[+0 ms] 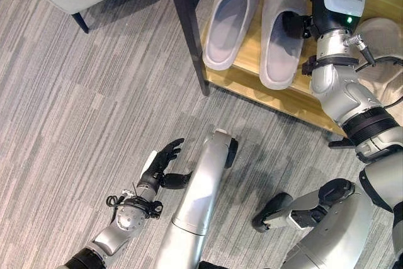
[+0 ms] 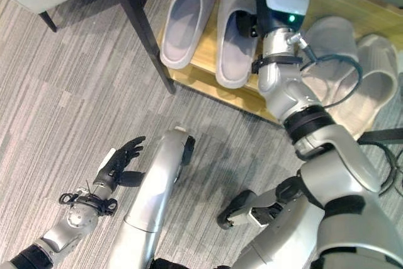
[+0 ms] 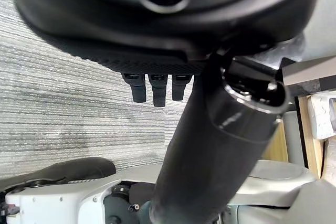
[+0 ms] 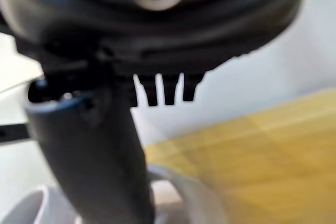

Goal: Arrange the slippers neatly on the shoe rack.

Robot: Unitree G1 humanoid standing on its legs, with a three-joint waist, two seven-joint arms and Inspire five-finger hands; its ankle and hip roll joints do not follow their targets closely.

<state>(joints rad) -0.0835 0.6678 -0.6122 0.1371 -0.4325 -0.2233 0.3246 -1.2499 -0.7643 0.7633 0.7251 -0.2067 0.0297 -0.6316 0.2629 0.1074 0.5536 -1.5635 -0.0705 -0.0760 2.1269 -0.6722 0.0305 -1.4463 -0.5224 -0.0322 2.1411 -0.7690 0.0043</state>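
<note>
Now the right hand (image 1: 296,24) hovers over a slipper (image 1: 281,33) on the rack (image 1: 252,74), fingers straight; left hand (image 1: 165,163) hangs relaxed above the floor (image 1: 75,111).

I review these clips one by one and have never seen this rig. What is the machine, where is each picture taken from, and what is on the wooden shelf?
This is a humanoid robot with two silver arms ending in dark hands. The two wide pictures come from cameras in its head, looking down. The two close pictures come from cameras on its wrists, looking along each hand.

The wooden shoe rack stands on a grey striped floor. A pair of grey slippers lies side by side on it. Another pale pair lies further to the robot's right, partly behind the arm.

The right hand reaches over the right slipper of the grey pair; it is open and not gripping. The left hand hangs open above the floor, holding nothing.
</note>
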